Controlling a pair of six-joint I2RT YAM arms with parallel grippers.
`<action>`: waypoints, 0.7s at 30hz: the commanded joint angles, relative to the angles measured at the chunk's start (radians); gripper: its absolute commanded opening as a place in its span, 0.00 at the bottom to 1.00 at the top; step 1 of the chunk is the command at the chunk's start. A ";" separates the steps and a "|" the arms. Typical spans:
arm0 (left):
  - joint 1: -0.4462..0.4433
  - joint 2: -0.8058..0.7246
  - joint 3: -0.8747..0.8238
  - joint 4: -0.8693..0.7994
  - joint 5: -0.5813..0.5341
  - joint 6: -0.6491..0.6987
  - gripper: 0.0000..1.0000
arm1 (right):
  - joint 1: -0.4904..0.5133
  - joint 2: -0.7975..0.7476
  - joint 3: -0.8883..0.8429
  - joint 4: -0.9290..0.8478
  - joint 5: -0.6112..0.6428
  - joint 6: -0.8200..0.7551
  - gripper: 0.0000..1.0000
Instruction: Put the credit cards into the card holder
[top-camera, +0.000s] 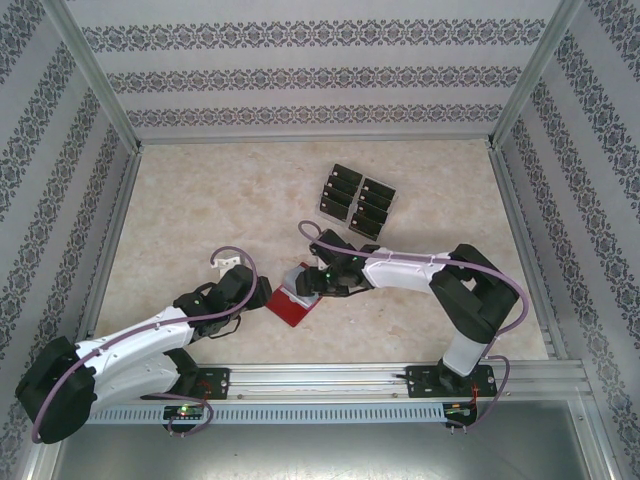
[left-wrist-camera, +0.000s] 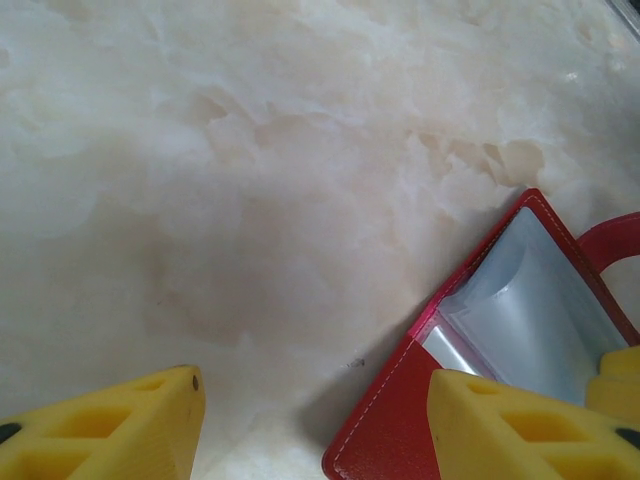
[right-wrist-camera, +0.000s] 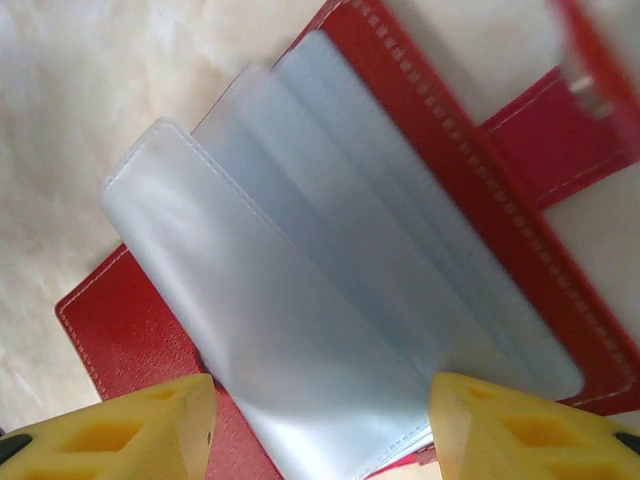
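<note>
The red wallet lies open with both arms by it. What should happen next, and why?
Probably the right fingers should lift away toward the cards at the back: they are open and empty, the wallet lies open, and its sleeves look bare.

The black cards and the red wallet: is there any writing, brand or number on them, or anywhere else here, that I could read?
No readable text anywhere.
The credit cards: faint pale marks, too small to read from the top view.
The card holder: plain red cover with stitching, no brand or label showing.
Its clear sleeves: blank.
The wallpaper: ornamental bands only, no letters.
</note>
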 joint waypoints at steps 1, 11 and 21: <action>0.009 0.002 0.020 0.022 -0.002 0.008 0.61 | 0.026 0.007 0.021 -0.007 -0.027 0.008 0.59; 0.120 -0.029 0.012 0.023 0.069 0.028 0.62 | 0.097 0.022 0.072 -0.008 -0.047 0.031 0.59; 0.228 0.027 0.037 0.052 0.186 0.082 0.62 | 0.149 0.088 0.145 -0.012 -0.059 0.047 0.59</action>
